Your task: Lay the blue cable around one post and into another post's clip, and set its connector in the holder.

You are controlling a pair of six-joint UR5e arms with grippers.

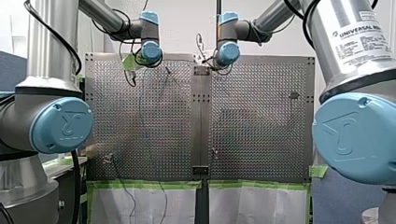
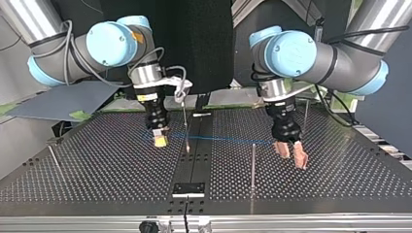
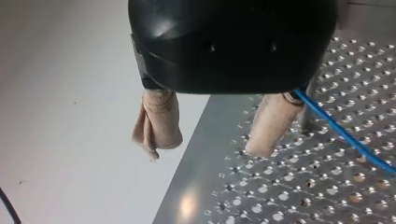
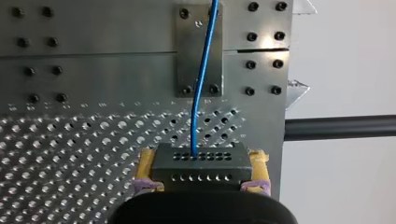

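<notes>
We reach down with both arms over the perforated table. Our right gripper clamps the dark connector between yellow pads; our left gripper stands spread. The blue cable runs between them, near a thin post. Only the right wrist view shows the cable entering the connector.

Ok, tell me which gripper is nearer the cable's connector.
Right. My right gripper is shut on the connector; my left gripper hangs open further along the blue cable, well apart from the connector.
</notes>
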